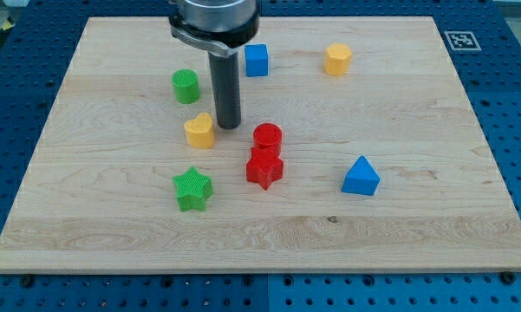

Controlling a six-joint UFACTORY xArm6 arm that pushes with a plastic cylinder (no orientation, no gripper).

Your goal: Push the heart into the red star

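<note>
The yellow heart (pixel 199 131) lies left of the board's middle. The red star (pixel 264 167) lies to its lower right, touching the red cylinder (pixel 267 137) just above it. My tip (pixel 228 125) stands right beside the heart's upper right edge, between the heart and the red cylinder. The dark rod rises from the tip to the view's top.
A green cylinder (pixel 185 86) is up left of the heart. A green star (pixel 192 189) is below it. A blue cube (pixel 257 60) and a yellow hexagonal block (pixel 337 59) sit near the top. A blue triangle (pixel 361 176) lies at the right. The wooden board (pixel 433 234) rests on a blue perforated table.
</note>
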